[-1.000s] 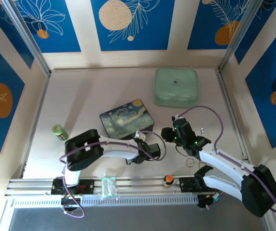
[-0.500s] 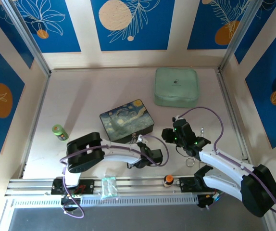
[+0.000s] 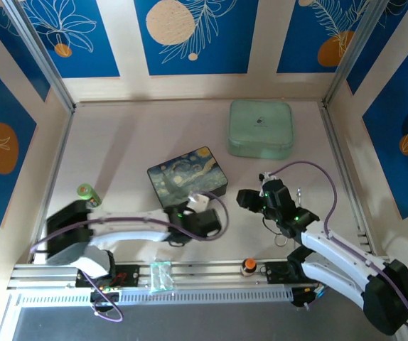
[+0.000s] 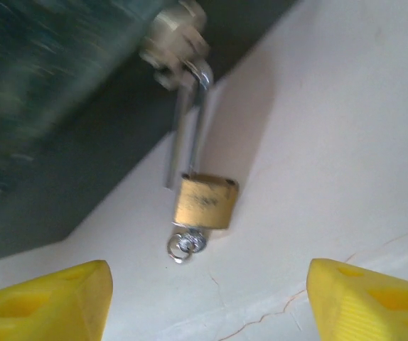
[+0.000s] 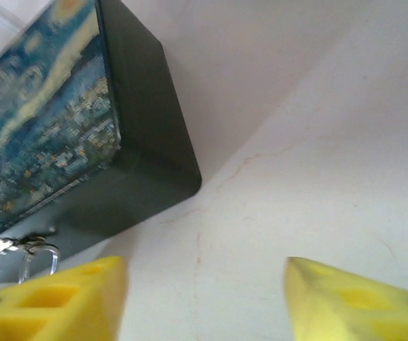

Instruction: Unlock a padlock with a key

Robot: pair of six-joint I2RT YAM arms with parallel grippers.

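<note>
L arm (image 3: 129, 229) pulled back left, L end effector (image 4: 210, 298) wide, padlock (image 4: 204, 202) at box (image 4: 55, 106) edge (R end effector (image 5: 205, 298) wide too)

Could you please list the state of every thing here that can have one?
Starry-night painted box: lid shut.
Small brass padlock: hooked on the box's clasp, not held; locked or unlocked unclear.
Tiny silvery key: at padlock's bottom, not held.
Mint-green square case: closed.
Left gripper: jaws open, empty.
Right gripper: jaws open, empty.
</note>
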